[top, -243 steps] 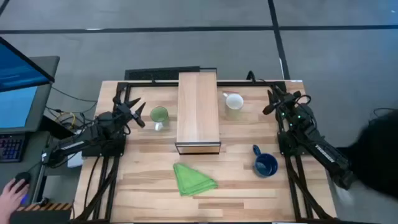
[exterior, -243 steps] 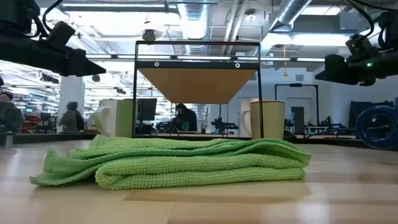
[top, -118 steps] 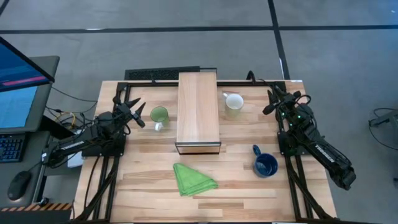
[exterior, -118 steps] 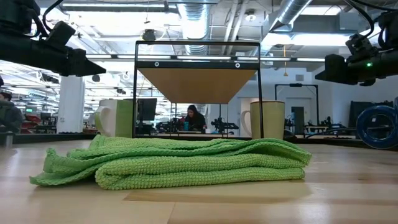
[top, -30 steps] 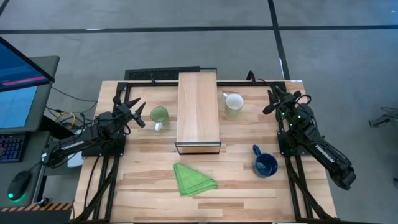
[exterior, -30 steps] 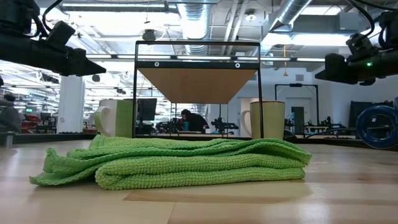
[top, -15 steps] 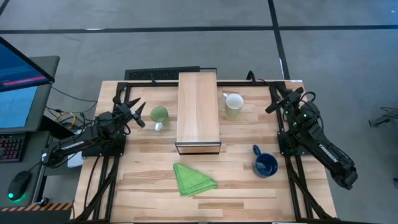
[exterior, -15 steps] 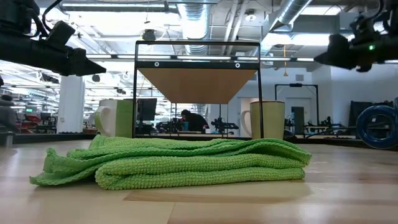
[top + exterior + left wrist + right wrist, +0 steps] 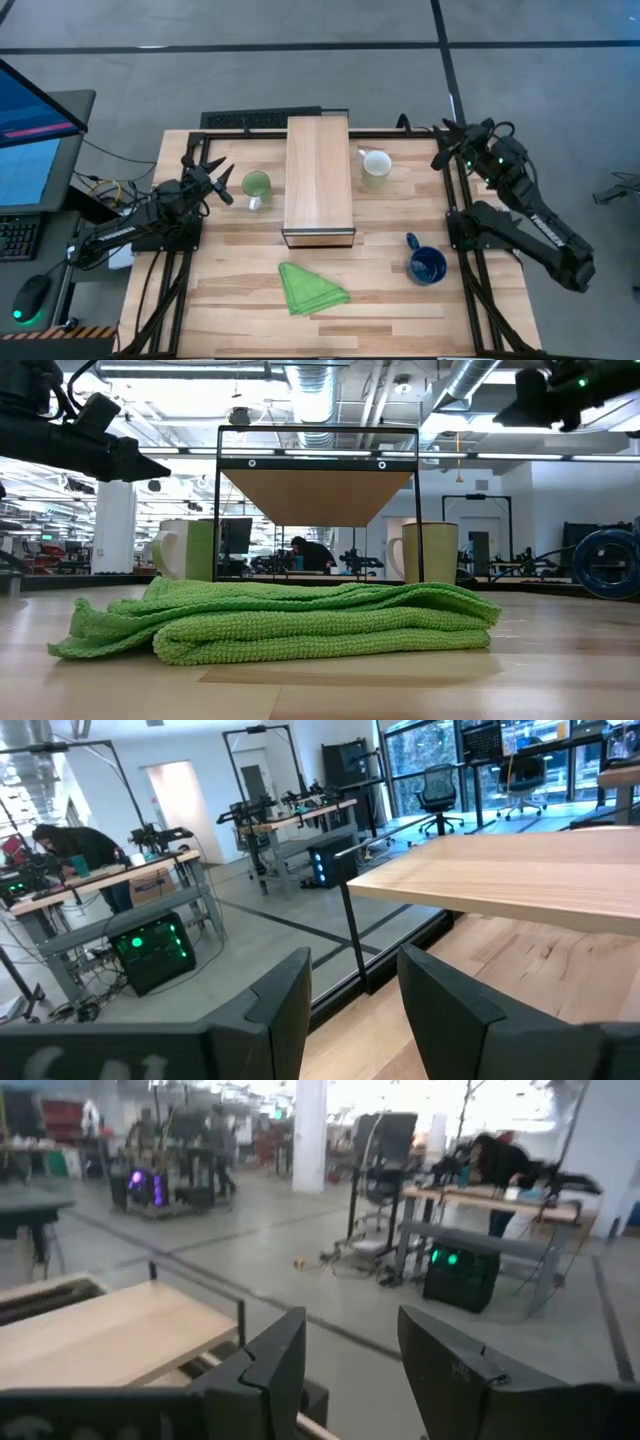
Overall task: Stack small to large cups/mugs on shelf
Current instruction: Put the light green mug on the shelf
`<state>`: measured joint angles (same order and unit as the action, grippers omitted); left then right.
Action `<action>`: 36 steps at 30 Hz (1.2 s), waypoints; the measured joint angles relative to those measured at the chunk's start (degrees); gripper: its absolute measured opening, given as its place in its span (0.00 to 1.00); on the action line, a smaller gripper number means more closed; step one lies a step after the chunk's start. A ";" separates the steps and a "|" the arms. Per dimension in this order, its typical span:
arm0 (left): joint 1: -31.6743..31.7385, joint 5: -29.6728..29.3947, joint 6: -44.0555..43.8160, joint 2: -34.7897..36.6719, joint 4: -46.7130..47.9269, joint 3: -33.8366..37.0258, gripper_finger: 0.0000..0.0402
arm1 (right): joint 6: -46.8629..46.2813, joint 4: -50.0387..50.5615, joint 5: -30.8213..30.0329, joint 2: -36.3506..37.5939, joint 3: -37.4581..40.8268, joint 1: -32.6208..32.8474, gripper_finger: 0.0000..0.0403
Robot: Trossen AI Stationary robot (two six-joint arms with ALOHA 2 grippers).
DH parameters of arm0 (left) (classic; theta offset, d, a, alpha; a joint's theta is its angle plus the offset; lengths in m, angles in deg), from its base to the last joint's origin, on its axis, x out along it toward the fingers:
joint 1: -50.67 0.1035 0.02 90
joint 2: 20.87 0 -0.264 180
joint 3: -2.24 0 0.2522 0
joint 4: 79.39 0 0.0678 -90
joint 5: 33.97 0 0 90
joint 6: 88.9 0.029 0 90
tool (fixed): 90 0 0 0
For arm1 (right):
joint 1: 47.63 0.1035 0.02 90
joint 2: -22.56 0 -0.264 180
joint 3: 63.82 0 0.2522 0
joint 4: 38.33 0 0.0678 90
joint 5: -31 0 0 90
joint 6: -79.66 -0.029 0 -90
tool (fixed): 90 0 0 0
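Note:
The light-wood shelf (image 9: 319, 180) stands lengthwise at the table's middle on a dark frame (image 9: 318, 500). The light green mug (image 9: 256, 185) stands on the table left of it, the small white mug (image 9: 376, 165) right of it at the far side, and the dark blue mug (image 9: 427, 265) near right. My left gripper (image 9: 221, 184) hovers open just left of the green mug (image 9: 188, 550). My right gripper (image 9: 441, 146) is open, high in the air right of the white mug (image 9: 430, 552). Both wrist views show open, empty fingers (image 9: 350, 1010) (image 9: 350, 1370).
A folded green cloth (image 9: 312, 287) lies near the table's front, before the shelf's dark open end (image 9: 319, 238); it fills the foreground of the low view (image 9: 280, 622). Black frame rails (image 9: 465, 290) run along both table sides. A person works at a bench in the room beyond (image 9: 298, 550).
My right gripper has risen and swung toward the table's far edge, staying open. The mugs, shelf, cloth and left arm have kept still.

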<state>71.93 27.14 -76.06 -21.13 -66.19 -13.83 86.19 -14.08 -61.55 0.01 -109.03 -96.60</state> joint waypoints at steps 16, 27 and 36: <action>-0.01 0.01 0.01 0.00 -0.16 -0.04 0.36 | -6.46 30.90 -0.15 -24.19 -29.64 9.54 0.45; -0.01 0.01 0.02 -0.02 -0.20 -0.13 0.36 | -23.47 40.80 0.12 -37.75 -34.15 10.41 0.45; -0.01 0.01 0.00 -0.01 -0.20 -0.15 0.36 | -23.63 40.64 0.23 -48.40 -34.15 12.33 0.45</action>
<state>71.93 27.15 -76.06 -21.14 -66.38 -13.98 62.55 26.56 -61.32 -48.38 -143.18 -84.26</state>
